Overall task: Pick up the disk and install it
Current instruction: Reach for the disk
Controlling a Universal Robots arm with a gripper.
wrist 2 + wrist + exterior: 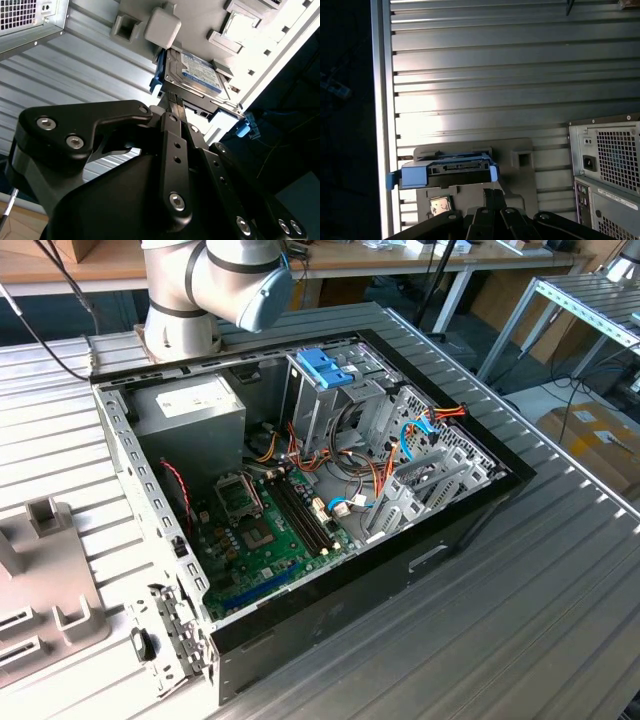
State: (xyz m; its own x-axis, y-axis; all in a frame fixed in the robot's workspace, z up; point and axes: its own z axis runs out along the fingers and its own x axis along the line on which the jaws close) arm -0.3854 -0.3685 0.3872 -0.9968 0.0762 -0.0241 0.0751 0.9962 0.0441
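Standing upright in grey fixture (197, 15), silver disk (196, 77) with blue-white label (202, 67), light-blue frame (158, 75).

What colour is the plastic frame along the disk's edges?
Light blue. The frame around the disk shows best in the first wrist view.

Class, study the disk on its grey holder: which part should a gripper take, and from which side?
Probably the connector end that faces the gripper, pinched across its thin thickness. The disk stands upright in the grey holder, blue rails cover its two long sides, and that end looks unobstructed.
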